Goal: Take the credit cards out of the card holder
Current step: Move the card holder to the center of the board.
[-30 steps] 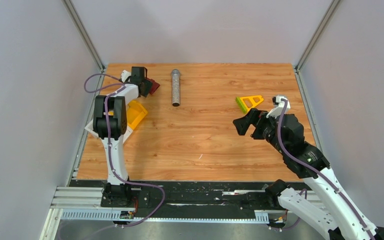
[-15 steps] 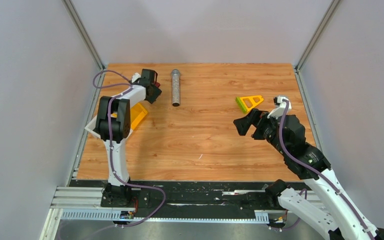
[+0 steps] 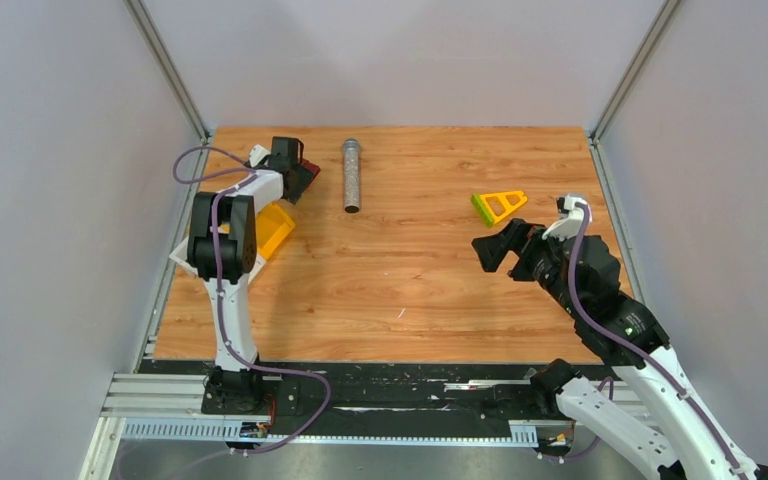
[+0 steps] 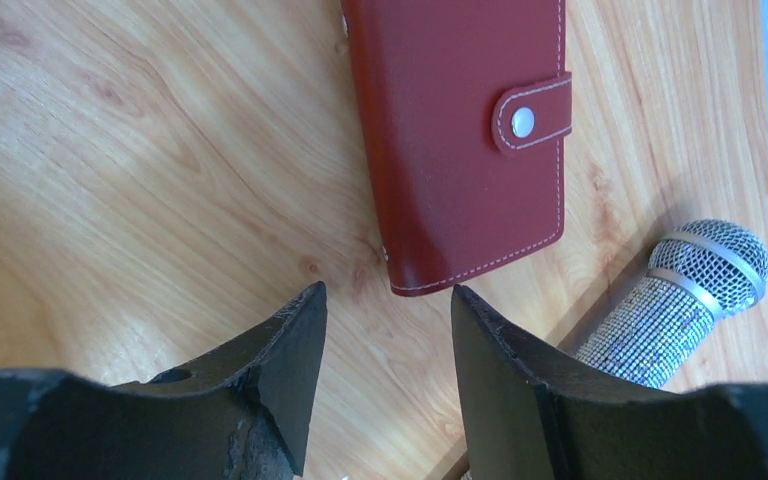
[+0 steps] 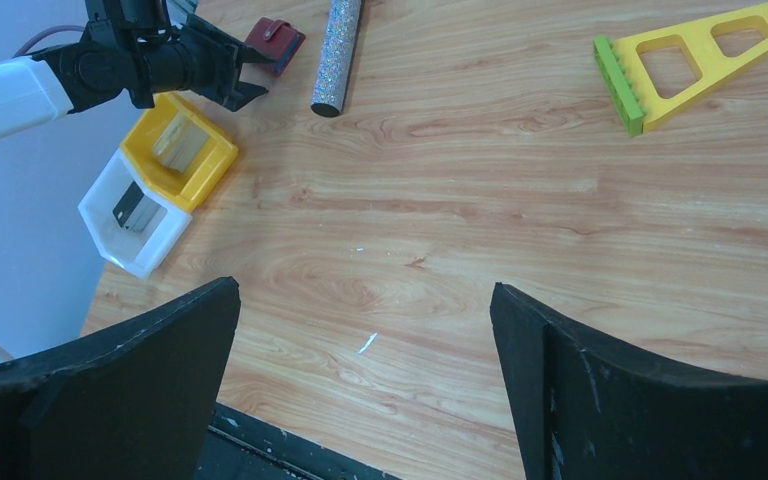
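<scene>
Top view: at the upper left, the left end effector (image 3: 298, 182) hovers over the card holder (image 3: 309, 167) on the counter (image 3: 410, 280). The right end effector (image 3: 492, 250) hangs at right.

Left wrist view: the jaws are released and empty. The snapped-shut card holder (image 4: 450, 150) lies flat just beyond them, beside a glittery cylinder (image 4: 675, 295).

Right wrist view: the fingers are spread wide, released. At left, a tan card (image 5: 180, 140) sits in the yellow tray (image 5: 222, 150) and a dark card (image 5: 128, 205) in the white tray (image 5: 145, 258).

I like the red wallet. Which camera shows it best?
Left wrist view: the card holder is big, closed, its snap clear. Right wrist view shows it tiny and far; top view only a red sliver.
</scene>
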You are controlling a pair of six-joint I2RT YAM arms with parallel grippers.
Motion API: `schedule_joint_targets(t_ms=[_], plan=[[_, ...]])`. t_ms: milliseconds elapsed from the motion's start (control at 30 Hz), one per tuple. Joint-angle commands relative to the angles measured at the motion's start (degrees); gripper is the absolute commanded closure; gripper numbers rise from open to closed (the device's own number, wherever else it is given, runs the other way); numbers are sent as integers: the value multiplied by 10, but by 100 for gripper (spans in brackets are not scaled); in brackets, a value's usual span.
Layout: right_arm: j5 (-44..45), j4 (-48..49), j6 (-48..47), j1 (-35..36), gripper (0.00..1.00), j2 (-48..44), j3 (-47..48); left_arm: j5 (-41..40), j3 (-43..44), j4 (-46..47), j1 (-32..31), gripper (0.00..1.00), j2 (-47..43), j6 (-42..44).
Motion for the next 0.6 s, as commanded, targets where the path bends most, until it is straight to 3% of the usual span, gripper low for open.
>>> schedule_joint_targets(t_ms=[0, 367, 433, 567], plan=[[21, 11, -5, 1, 0, -6, -2, -35, 21, -4, 4, 42, 17, -19], [26, 12, -6, 1, 0, -4, -7, -3, 47, -7, 12, 51, 57, -31], [26, 12, -6, 2, 0, -6, -6, 0, 49, -15, 11, 56, 58, -31], [22, 12, -2, 1, 0, -11, -7, 6, 42, -23, 12, 76, 52, -27]])
